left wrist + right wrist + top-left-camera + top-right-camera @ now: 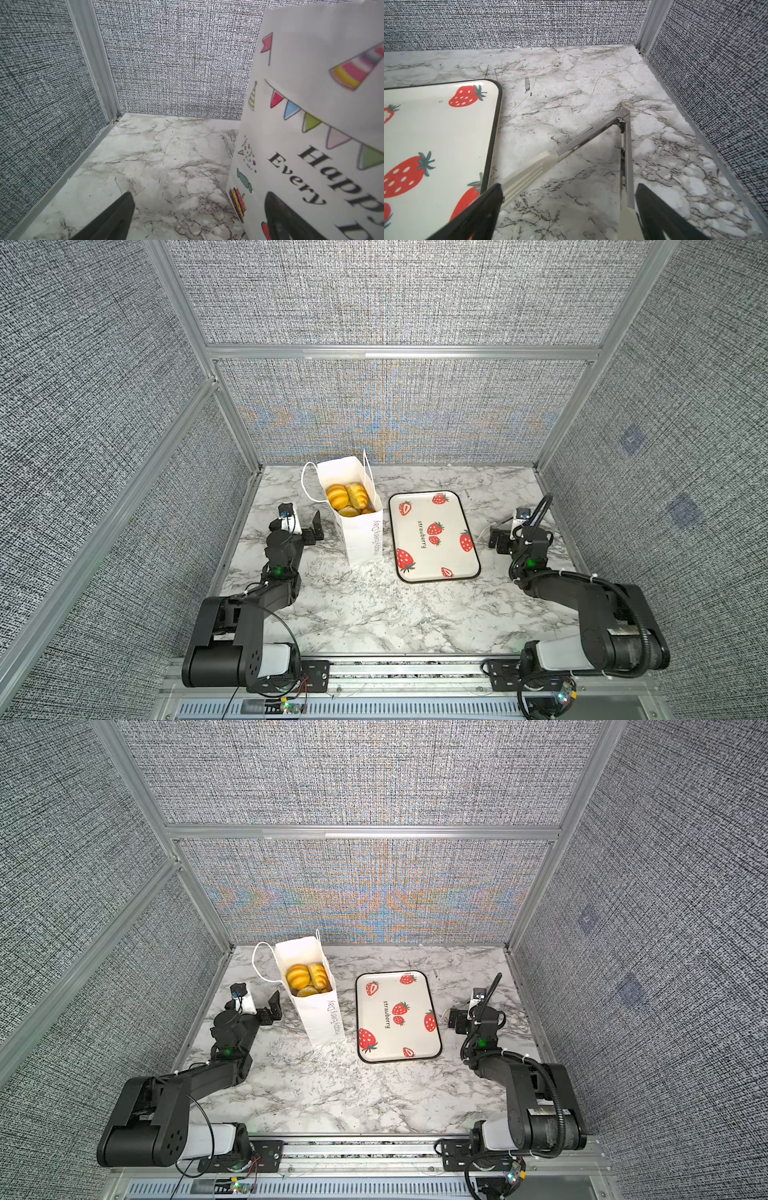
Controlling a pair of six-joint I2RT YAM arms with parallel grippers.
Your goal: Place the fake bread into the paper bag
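The white paper bag [361, 539] [324, 1019] stands upright at the back left of the marble table, mouth open. Several golden pieces of fake bread [347, 497] [307, 977] fill it nearly to the rim. My left gripper [318, 529] [274, 1006] hangs open just left of the bag. In the left wrist view it [199, 194] holds nothing, and one finger lies in front of the bag's printed face [311, 104]. My right gripper [496, 537] [457, 1021] [570, 187] stands open to the right of the tray.
A cream strawberry tray [449, 556] [390, 1044] [436, 128] lies bare beside the bag. Metal tongs [581, 143] with cream ends lie spread between my right fingers, hinge towards the back corner; whether they press on the fingers I cannot tell. Walls enclose three sides.
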